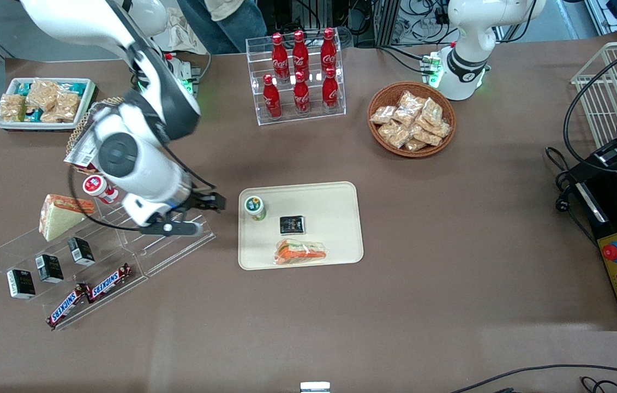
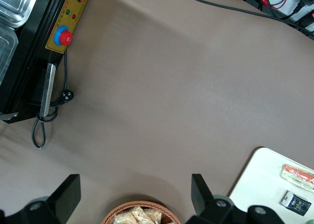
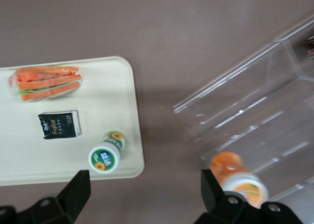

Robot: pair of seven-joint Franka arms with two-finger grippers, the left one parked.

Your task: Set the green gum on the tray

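The green gum (image 1: 255, 207) stands upright on the cream tray (image 1: 335, 196), in the tray's corner toward the working arm's end and farther from the front camera. In the right wrist view the green gum (image 3: 105, 155) shows its green-and-white lid on the tray (image 3: 68, 87). My gripper (image 1: 215, 202) is open and empty, above the brown table between the tray and the clear display rack (image 1: 139, 245). In the right wrist view its fingers (image 3: 78, 189) stand wide apart over bare table beside the tray's edge.
A black packet (image 1: 292, 224) and a wrapped sandwich (image 1: 300, 252) lie on the tray. An orange-lidded bottle (image 3: 240, 180) and a red-lidded bottle (image 1: 96, 187) sit on the rack. Cola bottles (image 1: 300, 71), a snack basket (image 1: 412, 120) and a snack tub (image 1: 41, 103) stand farther back.
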